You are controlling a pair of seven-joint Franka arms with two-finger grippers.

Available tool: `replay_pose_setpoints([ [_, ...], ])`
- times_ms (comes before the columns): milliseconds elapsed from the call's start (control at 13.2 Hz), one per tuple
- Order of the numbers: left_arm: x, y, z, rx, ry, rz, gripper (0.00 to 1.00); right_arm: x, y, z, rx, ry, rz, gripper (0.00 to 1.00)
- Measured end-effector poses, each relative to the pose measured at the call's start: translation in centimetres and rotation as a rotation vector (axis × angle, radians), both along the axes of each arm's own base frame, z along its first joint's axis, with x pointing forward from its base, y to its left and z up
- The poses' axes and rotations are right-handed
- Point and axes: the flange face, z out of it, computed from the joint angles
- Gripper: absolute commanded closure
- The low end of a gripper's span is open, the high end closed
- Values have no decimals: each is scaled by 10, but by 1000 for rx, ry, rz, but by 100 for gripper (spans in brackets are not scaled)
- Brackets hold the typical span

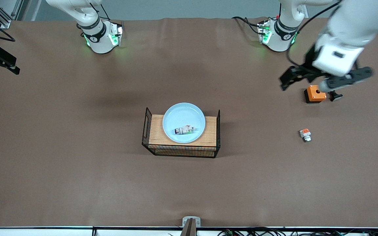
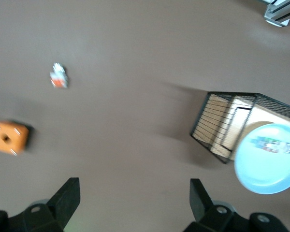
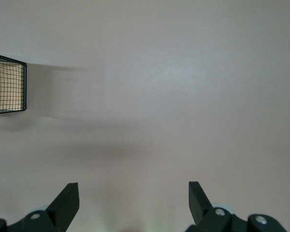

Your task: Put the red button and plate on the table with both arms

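Front view has the tiny whitish-grey push-button part with a green patch and dark metallic end lying on its side in the round, shallow pale-blue plate, toward the edge of the plate nearer the camera. The plate sits on the wooden-topped black wire rack, roughly mid-tabletop, so neither task thing is on the plain matte brown tabletop itself.

Over toward the left arm's end of the tabletop there's a small white part with an orange-red top lying by itself, and farther from the camera than that, an orange box with a hole in its top with a small black piece just beside it.

The left claw hangs in the air over the tabletop right by the orange box, fingers spread wide, nothing between them. Its wrist view shows both black fingers apart, with the rack, plate, orange box and small white part all below it.

The right claw shows at the far left edge of the front view and in its own wrist view: spread wide, holding nothing, over bare brown tabletop with a corner of the wire rack at the edge of the shot.
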Motion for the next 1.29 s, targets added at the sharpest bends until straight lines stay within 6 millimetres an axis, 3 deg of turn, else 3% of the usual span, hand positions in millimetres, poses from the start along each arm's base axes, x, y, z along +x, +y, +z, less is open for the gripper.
replay_pose_setpoints([
  [303,4,-99,-51,-75,53,309,0,1,-1,0,-4,2,-2,0],
  [531,1,-151,-76,-133,84,624,0,19,-3,-32,-7,66,-5,0],
  [759,5,-183,-101,-187,122,869,0,49,-5,-89,-17,159,-8,0],
  [910,12,-194,-112,-199,159,1004,0,64,-12,-114,-50,190,-13,0],
  [1290,39,-221,-154,-253,232,1199,0,68,-10,-109,-58,176,-13,0],
])
